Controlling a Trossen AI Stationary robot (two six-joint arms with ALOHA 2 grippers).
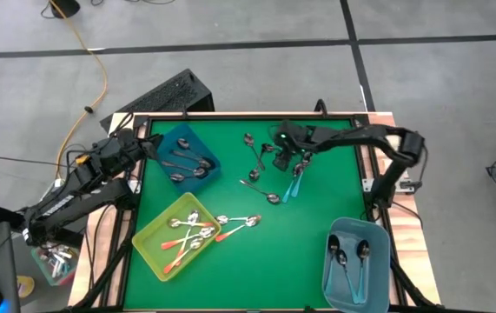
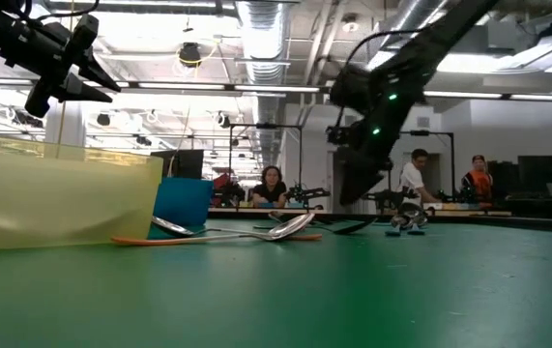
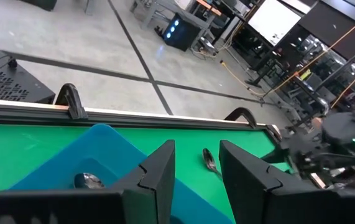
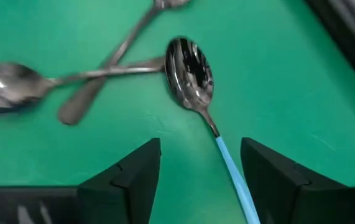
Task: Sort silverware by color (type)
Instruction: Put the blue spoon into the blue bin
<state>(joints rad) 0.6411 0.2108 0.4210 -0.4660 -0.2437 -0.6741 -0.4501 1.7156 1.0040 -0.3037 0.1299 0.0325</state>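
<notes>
right fingers spread astride blue-handled spoon.

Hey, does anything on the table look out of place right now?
Yes: two orange-handled spoons lie on the mat just outside the yellow bin holding the other orange ones. Loose spoons also remain unsorted mid-table.

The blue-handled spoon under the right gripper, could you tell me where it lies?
In the high view the blue-handled spoon lies on the green mat right of centre, beside loose grey spoons, directly below the open right gripper.
</notes>
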